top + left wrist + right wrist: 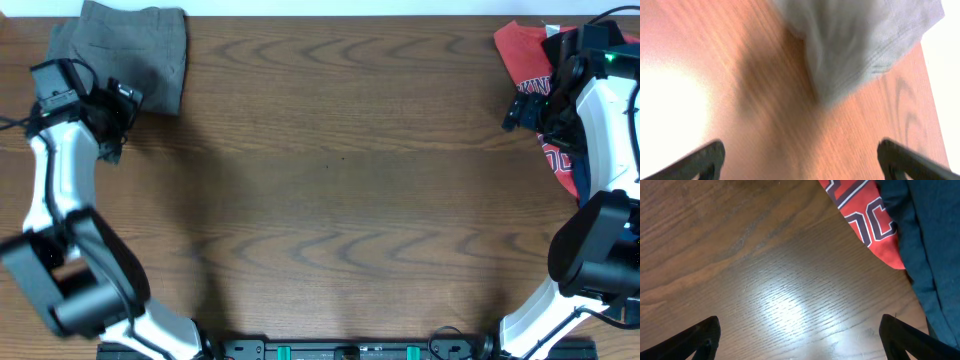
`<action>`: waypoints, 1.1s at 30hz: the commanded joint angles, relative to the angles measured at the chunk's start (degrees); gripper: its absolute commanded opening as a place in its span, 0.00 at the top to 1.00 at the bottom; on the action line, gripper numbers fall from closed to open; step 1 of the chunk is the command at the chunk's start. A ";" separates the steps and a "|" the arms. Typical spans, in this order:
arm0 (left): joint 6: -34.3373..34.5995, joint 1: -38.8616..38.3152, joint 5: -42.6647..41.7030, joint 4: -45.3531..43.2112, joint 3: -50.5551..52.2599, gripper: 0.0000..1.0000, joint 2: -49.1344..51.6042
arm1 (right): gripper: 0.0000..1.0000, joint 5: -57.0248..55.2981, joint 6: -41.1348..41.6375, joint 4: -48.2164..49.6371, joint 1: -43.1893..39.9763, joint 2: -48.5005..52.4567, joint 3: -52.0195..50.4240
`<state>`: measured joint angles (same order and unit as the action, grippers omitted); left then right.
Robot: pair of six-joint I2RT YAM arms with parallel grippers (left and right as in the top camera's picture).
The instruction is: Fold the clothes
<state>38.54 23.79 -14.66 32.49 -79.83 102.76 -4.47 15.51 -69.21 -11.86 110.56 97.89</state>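
Observation:
The folded grey-taupe shorts lie at the table's far left corner; they also show blurred in the left wrist view. My left gripper is open and empty, just off the shorts' near edge, above bare wood. A red printed T-shirt lies at the far right with a navy garment beside it; its red print shows in the right wrist view. My right gripper is open and empty over the wood next to the T-shirt.
The wooden table fills the view. The left arm runs along the left edge and the right arm along the right edge, partly covering the pile there.

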 commanded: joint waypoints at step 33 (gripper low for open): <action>-15.58 -0.11 -5.68 48.43 8.52 0.02 -43.19 | 0.01 0.00 0.74 0.00 -0.09 0.24 0.52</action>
<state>23.92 23.79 -19.64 80.77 -71.61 59.53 -4.47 15.51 -69.21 -11.86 110.59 97.89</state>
